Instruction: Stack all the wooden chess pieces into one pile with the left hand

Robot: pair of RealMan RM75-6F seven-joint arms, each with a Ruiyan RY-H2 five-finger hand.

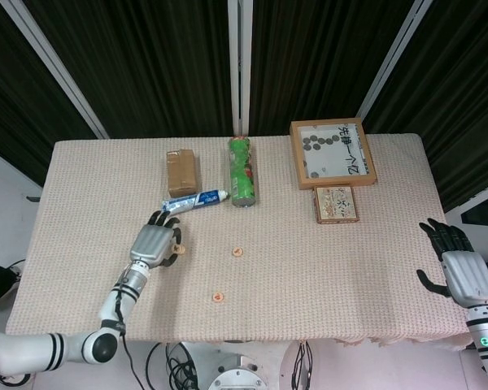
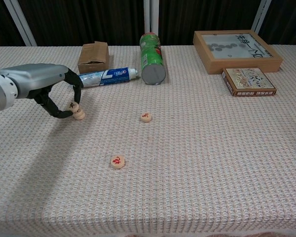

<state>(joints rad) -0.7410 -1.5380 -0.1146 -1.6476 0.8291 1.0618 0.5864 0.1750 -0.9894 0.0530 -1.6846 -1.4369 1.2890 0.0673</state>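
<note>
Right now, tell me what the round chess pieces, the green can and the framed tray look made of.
Chess pieces: pale, matte discs with painted characters, likely unvarnished wood. One is pinched by the left hand. Green can: glossy printed body and grey metallic-looking end; possibly cardboard or metal. Framed tray: light wood-coloured rim with visible grain tone; its inner panel looks like printed board, though I cannot be sure.

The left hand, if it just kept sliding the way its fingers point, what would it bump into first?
Probably the toothpaste tube. In the head view, the left hand points up the table toward it, with bare cloth between. The chess piece it pinches would likely touch first; depth is unclear.
</note>
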